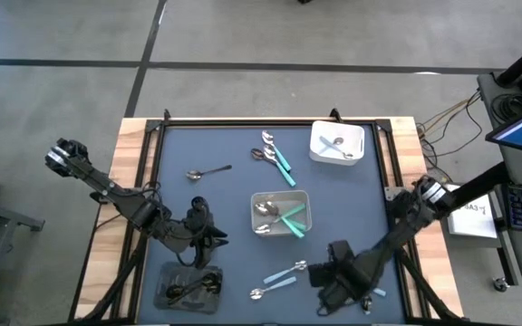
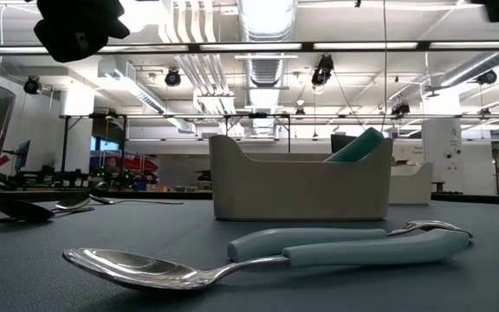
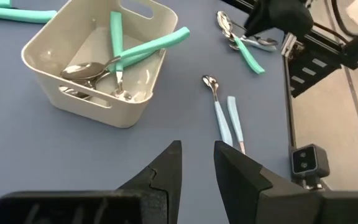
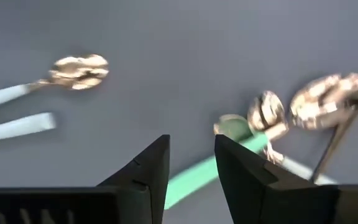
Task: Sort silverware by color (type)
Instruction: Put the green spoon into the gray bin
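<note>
So on the dark mat (image 1: 234, 199) the silverware is spread all over. A grey tray (image 1: 281, 215) sits about dead center with a few teal-handled pieces (image 1: 290, 220) lying in it, handles poking over the rim. Up at 1 o'clock there's a white tray (image 1: 337, 143) with a metal spoon (image 1: 333, 142) inside. Just off its 9 o'clock side lie two more teal-handled pieces (image 1: 275, 154) on the mat. Over at 10 o'clock a lone dark-handled spoon (image 1: 207, 171) sits by itself. Down at 6 o'clock are two pale-blue-handled pieces (image 1: 279, 276), side by side, almost touching. A dark tray (image 1: 188, 288) at 7 o'clock holds some black pieces (image 1: 196, 288).

The left gripper (image 1: 199, 237) hangs high over the mat, beyond that dark tray, jaws a little apart, nothing between them. The right gripper (image 1: 326, 272) is at 5 o'clock, right beside the pale-blue pair, jaws apart and empty too; its own camera shows teal and pale-blue handles lying on the mat just ahead of the fingertips.
</note>
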`<state>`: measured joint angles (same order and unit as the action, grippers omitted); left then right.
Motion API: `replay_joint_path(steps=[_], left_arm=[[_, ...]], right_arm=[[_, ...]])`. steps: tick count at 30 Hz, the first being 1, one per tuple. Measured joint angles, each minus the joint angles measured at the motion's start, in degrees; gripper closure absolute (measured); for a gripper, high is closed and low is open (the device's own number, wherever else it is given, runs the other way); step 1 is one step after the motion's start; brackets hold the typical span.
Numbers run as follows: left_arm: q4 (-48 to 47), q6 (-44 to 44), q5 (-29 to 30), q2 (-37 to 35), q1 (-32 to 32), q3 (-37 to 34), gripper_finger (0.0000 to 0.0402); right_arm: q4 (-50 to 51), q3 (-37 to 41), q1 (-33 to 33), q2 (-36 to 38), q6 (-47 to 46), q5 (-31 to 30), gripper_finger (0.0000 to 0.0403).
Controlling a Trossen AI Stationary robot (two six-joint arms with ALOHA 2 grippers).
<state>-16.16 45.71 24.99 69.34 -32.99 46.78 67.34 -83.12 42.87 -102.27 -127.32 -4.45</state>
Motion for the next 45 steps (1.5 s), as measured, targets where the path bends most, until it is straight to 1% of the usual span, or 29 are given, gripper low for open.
replay_joint_path(steps=[2,4,6,8,10,12,18,21,24,27,31,38,42,45], left_arm=[[0.0,0.0,0.6,0.0,0.5,0.0,0.0325],[0.2,0.0,1.0,0.0,1.0,0.0,0.0325],[0.2,0.0,1.0,0.0,1.3,0.0,0.0325],[0.3,0.0,1.0,0.0,1.2,0.0,0.0325],[0.2,0.0,1.0,0.0,1.2,0.0,0.0325],[0.0,0.0,1.0,0.0,1.2,0.0,0.0325],[0.0,0.4,-0.5,0.0,0.7,-0.1,0.0325],[0.6,1.7,-0.5,0.0,-0.2,-0.1,0.0325],[1.3,3.7,-0.5,0.0,-1.3,-0.1,0.0325],[2.5,5.0,-0.5,0.0,-2.5,-0.1,0.0325],[4.8,6.3,0.7,0.0,-3.7,-0.1,0.0325],[9.3,6.3,2.4,0.0,-4.4,-0.1,0.0325],[11.1,6.4,3.3,0.0,-4.3,-0.1,0.0325],[12.0,7.4,4.2,0.0,-4.4,0.0,0.0325]], right_arm=[[-0.1,0.0,1.3,-1.2,-4.1,1.3,0.0284],[-0.5,0.0,2.1,-2.6,-6.6,4.1,0.0284],[-1.8,0.0,2.6,-4.1,-5.8,6.7,0.0285],[-3.9,0.1,3.1,-4.9,-1.2,7.3,0.0287],[-5.0,0.1,3.4,-5.3,7.0,7.4,0.0289],[-4.7,0.1,3.4,-5.4,17.1,7.4,0.0291],[-4.7,0.1,3.3,-6.1,54.4,7.3,0.0298],[-4.9,0.1,3.3,-6.5,70.7,7.4,0.0298],[-4.9,0.1,3.4,-7.2,83.0,7.3,0.0298],[-4.9,0.1,3.5,-7.8,92.6,7.3,0.03],[-5.3,0.1,3.6,-9.4,98.4,7.7,0.03],[-7.8,0.5,4.6,-12.1,101.9,7.2,0.0301],[-8.1,0.5,4.6,-13.1,99.6,7.6,0.0306],[-8.1,0.5,4.6,-12.6,97.7,7.7,0.0325]])
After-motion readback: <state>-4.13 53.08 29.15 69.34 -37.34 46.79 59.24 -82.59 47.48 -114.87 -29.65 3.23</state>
